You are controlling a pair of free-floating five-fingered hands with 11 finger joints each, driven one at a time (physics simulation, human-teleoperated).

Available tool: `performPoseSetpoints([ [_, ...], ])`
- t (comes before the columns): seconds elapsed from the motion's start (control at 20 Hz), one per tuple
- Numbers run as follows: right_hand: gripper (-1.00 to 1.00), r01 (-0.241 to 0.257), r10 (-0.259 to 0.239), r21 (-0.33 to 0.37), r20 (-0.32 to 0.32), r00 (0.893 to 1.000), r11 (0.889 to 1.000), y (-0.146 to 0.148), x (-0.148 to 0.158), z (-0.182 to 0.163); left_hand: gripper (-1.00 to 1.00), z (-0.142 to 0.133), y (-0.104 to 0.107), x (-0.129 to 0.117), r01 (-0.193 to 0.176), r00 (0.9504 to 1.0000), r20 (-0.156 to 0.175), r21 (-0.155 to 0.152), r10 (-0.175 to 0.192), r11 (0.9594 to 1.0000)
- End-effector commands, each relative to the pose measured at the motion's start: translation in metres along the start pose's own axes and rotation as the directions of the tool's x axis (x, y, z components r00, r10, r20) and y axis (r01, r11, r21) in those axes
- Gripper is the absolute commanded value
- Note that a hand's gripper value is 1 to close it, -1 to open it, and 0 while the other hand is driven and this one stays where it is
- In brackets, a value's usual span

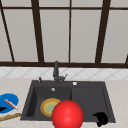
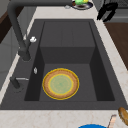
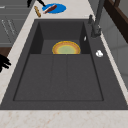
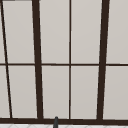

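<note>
A yellow-rimmed green plate [image 1: 49, 106] [image 2: 60, 83] [image 3: 66, 48] lies flat in the left basin of the black sink [image 1: 90, 100]. My right hand [image 1: 101, 118] [image 2: 107, 11] [image 3: 3, 62] hovers over the sink's front right corner, fingers relaxed and holding nothing. My left hand [image 1: 2, 108] [image 3: 30, 2] is at the far left beside a blue plate [image 1: 8, 100] [image 3: 53, 8], its fingers straight. A reddish stick [image 1: 10, 104] lies on that blue plate. A large red ball [image 1: 67, 114] shows at the sink's front edge in the front view.
A black faucet [image 1: 56, 71] [image 2: 17, 32] stands behind the basin, under a dark-framed window [image 4: 70, 62]. A tan wooden stick [image 1: 10, 116] [image 3: 37, 11] lies on the counter by the blue plate. A dish with green items [image 2: 81, 3] sits on the counter right of the sink.
</note>
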State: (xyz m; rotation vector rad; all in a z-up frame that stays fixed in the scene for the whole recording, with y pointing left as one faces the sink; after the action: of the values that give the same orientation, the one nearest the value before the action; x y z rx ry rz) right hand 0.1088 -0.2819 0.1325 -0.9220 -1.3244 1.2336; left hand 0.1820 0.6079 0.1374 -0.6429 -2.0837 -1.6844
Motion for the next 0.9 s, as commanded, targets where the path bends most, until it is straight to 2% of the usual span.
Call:
performPoseSetpoints([
  [0.0,0.00,0.000,0.000,0.000,0.000,1.000,1.000,0.000,0.000,0.000,-1.00,-0.001,-0.009,-0.006,-0.017,0.9998,-0.008,0.001,0.017,0.9999],
  [0.15,0.00,0.000,0.000,0.000,0.000,1.000,1.000,0.000,0.000,0.000,-1.00,0.000,-0.012,-0.014,-0.025,0.9996,-0.016,0.011,0.025,0.9996],
  [0.2,0.00,0.000,0.000,0.000,0.000,1.000,1.000,0.000,0.000,0.000,-1.00,0.001,-0.015,-0.016,-0.005,0.9997,-0.022,0.010,0.005,0.9999],
  [0.3,0.00,0.000,0.000,0.000,0.000,1.000,1.000,0.000,0.000,0.000,-1.00,-0.010,-0.030,-0.019,0.003,0.9995,-0.031,0.001,-0.003,1.0000],
  [0.35,0.00,0.000,0.000,0.000,0.000,1.000,1.000,0.000,0.000,0.000,-1.00,-0.014,-0.041,-0.014,0.001,0.9999,-0.014,0.006,-0.001,1.0000],
  [0.45,0.00,0.000,0.000,0.000,0.000,1.000,1.000,0.000,0.000,0.000,-1.00,-0.017,-0.053,-0.015,0.017,0.9997,-0.018,0.002,-0.017,0.9998],
  [0.55,0.00,0.000,0.000,0.000,0.000,1.000,1.000,0.000,0.000,0.000,-1.00,-0.014,-0.057,-0.016,0.036,0.9993,-0.009,-0.006,-0.036,0.9993],
  [0.85,0.00,0.000,0.000,0.000,0.000,1.000,1.000,0.000,0.000,0.000,-1.00,-0.014,-0.056,-0.021,0.039,0.9992,-0.012,-0.003,-0.039,0.9992],
])
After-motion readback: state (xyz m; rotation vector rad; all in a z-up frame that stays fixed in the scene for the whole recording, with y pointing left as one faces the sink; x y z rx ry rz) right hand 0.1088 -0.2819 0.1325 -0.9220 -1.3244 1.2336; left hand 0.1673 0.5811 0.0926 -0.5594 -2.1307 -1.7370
